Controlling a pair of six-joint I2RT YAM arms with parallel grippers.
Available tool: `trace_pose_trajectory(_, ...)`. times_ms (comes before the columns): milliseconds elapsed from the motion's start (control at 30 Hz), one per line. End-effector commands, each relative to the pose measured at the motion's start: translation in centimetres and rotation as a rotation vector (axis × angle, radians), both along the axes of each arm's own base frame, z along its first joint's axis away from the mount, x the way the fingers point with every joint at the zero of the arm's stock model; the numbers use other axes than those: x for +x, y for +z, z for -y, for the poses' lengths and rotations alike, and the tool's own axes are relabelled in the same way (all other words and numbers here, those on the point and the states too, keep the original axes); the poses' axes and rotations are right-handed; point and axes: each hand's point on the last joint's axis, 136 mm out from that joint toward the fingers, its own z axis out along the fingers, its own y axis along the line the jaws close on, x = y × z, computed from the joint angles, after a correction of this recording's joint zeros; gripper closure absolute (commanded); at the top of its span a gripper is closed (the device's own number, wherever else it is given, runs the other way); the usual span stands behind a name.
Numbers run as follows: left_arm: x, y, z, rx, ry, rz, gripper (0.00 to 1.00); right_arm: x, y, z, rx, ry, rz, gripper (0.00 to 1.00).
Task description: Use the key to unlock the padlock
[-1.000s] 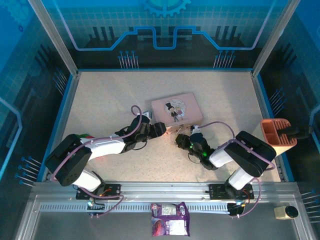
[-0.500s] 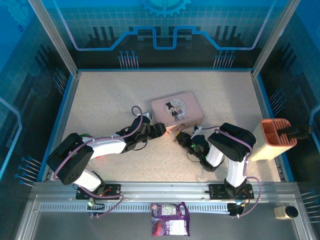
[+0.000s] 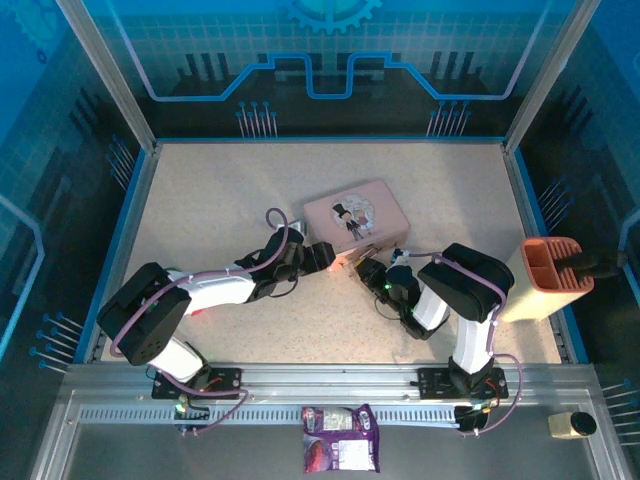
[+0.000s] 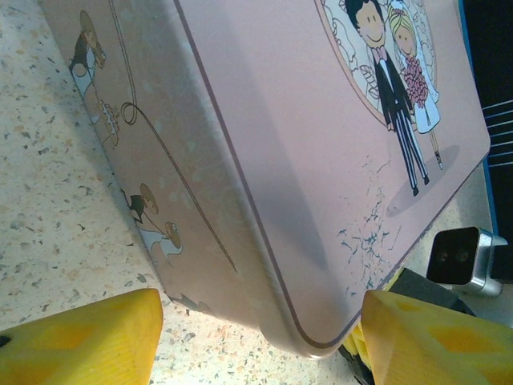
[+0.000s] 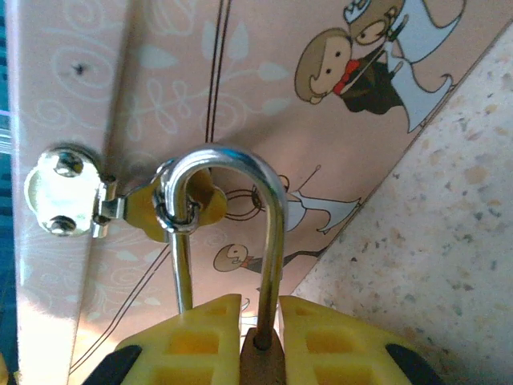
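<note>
The padlock's brass body [image 5: 263, 365] sits between my right gripper's yellow fingers [image 5: 204, 337], and the right gripper [image 5: 260, 311] is shut on it. Its silver shackle [image 5: 275, 216] is hooked through the ring of the hasp [image 5: 68, 192] on the pink box [image 3: 352, 215]. My left gripper [image 4: 256, 345] stands open around the box's near corner [image 4: 313, 321], with table showing between its left finger [image 4: 80, 341] and the box wall. From above, both grippers meet at the box's front edge, the left gripper [image 3: 325, 258] beside the right gripper [image 3: 366, 270]. The key is hidden.
An orange holder [image 3: 550, 272] stands at the table's right edge. A purple snack bag [image 3: 340, 452] lies on the front rail, with a small round container [image 3: 572, 425] at the far right. Blue walls fence the table.
The right arm's elbow has folded in toward the box while its gripper stayed on the padlock. The left gripper has stayed still by the box.
</note>
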Motion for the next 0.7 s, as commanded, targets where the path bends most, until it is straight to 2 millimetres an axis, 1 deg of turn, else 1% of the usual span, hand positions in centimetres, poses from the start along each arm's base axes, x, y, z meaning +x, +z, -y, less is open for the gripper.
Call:
trace_pose_trajectory(0, 0.3, 0.0, 0.2, -0.001, 0.018, -0.011, 0.33, 1.7, 3.2, 0.9, 0.066, -0.074, 0.092, 1.0)
trace_pose_trajectory(100, 0.3, -0.1, 0.1, -0.002, 0.019, -0.013, 0.33, 1.8, 3.0, 1.4, 0.065, -0.083, 0.087, 1.0)
trace_pose_trajectory(200, 0.2, -0.1, 0.1, -0.002, 0.02, -0.014, 0.33, 2.1, 4.1, 0.9, 0.065, -0.057, 0.122, 1.0)
trace_pose_trajectory(267, 0.3, -0.1, 0.1, -0.003, 0.023, -0.011, 0.33, 2.1, 4.7, 1.0, 0.062, -0.054, 0.137, 1.0)
trace_pose_trajectory(467, 0.2, -0.1, 0.0, 0.001, 0.021, -0.009, 0.33, 2.0, 5.0, 2.4, 0.02, -0.082, 0.119, 1.0)
trace_pose_trajectory(567, 0.1, -0.3, -0.2, 0.005, 0.022, -0.011, 0.33, 1.9, 4.6, 2.5, 0.004, -0.077, 0.085, 1.0)
trace_pose_trajectory(667, 0.1, -0.3, -0.3, 0.003, 0.027, -0.013, 0.33, 1.7, 3.3, 2.7, 0.014, -0.081, 0.026, 1.0)
